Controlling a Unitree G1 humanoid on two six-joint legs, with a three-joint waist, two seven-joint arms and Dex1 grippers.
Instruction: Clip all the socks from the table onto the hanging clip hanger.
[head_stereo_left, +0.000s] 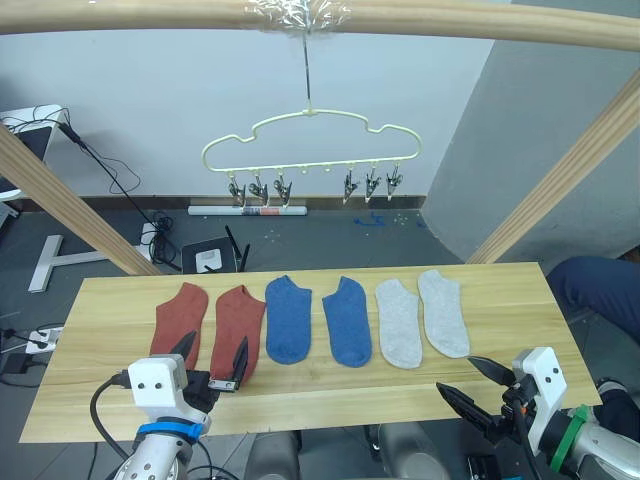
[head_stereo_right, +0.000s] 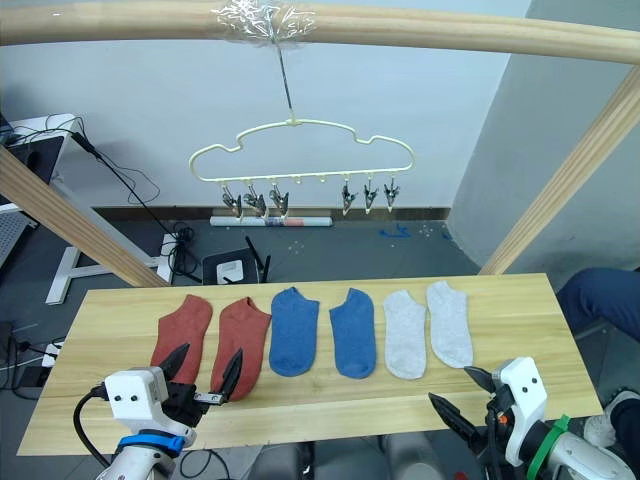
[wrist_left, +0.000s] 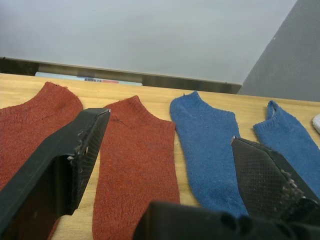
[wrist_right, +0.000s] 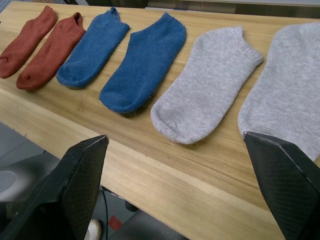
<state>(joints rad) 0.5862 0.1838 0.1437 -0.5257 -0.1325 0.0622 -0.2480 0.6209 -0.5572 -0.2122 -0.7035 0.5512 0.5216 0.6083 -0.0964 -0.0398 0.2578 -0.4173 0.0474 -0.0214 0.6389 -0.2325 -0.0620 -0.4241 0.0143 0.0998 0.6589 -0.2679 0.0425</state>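
Several socks lie in a row on the pale wood table (head_stereo_left: 110, 310): two rust-red (head_stereo_left: 178, 318) (head_stereo_left: 238, 322), two blue (head_stereo_left: 288, 318) (head_stereo_left: 347, 320), two light grey (head_stereo_left: 399, 322) (head_stereo_left: 443, 312). The pale yellow clip hanger (head_stereo_left: 310, 113) hangs by its hook from the top beam, behind and above the table. Its metal clips (head_stereo_left: 258, 190) are bare. My left gripper (head_stereo_left: 216, 344) is open just above the near ends of the rust-red socks, holding nothing. Over the table's front right edge, short of the grey socks, my right gripper (head_stereo_left: 455, 374) is open and empty.
A thick wooden beam (head_stereo_left: 450, 25) crosses overhead, and slanted beams stand at the left (head_stereo_left: 60, 200) and right (head_stereo_left: 560, 180). A person's blue-clad knee (head_stereo_left: 600, 290) is beyond the table's right end. Cables and a power strip (head_stereo_left: 150, 240) lie on the floor behind.
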